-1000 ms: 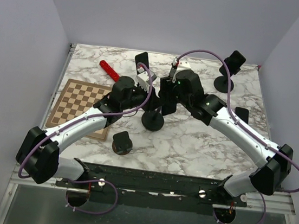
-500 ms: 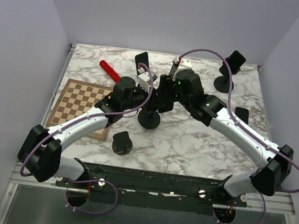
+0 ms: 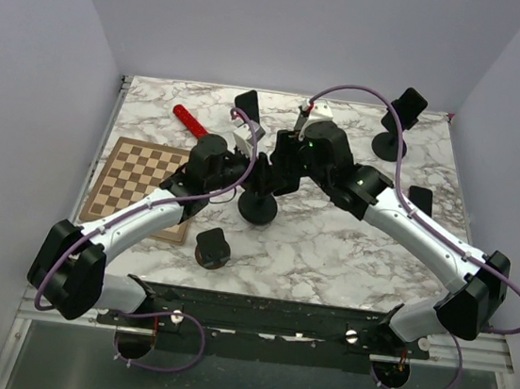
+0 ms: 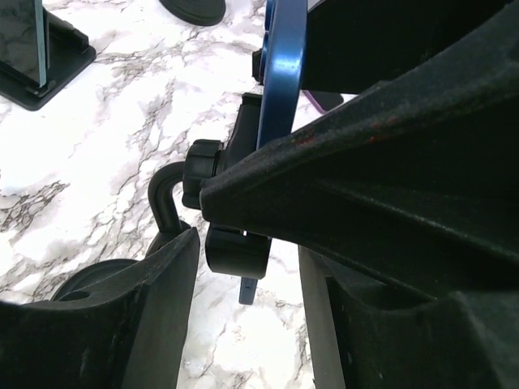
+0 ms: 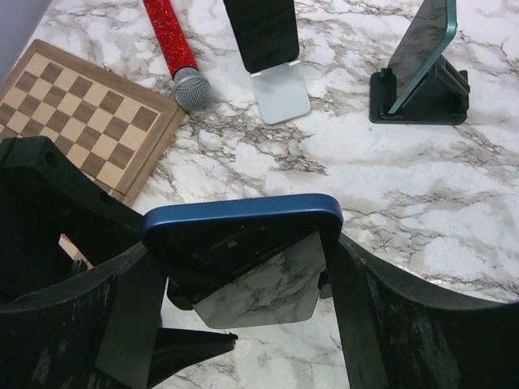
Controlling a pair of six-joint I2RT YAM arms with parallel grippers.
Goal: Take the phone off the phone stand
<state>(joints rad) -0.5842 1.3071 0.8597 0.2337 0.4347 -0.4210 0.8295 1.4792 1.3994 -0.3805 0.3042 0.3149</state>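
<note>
The blue phone (image 5: 243, 231) stands on edge between the fingers of my right gripper (image 5: 243, 259), which is shut on its two sides. Its lower part still sits against the cradle of the black phone stand (image 3: 258, 209) at mid-table. My left gripper (image 4: 247, 324) is open around the stand's round knob (image 4: 235, 247), with marble showing on both sides of it. From this side the phone's blue edge (image 4: 284, 73) rises just behind the knob. In the top view the left gripper (image 3: 249, 168) and the right gripper (image 3: 279, 170) meet above the stand's round base.
A chessboard (image 3: 138, 184) lies at the left, with a red microphone (image 3: 191, 122) behind it. Other stands with phones are at the back centre (image 3: 247, 108) and back right (image 3: 397, 121). A small black stand (image 3: 211, 245) sits near the front edge.
My left gripper has opened off the stand's knob. The stand's base has shifted a little to the left. The right gripper has kept its hold on the phone.
</note>
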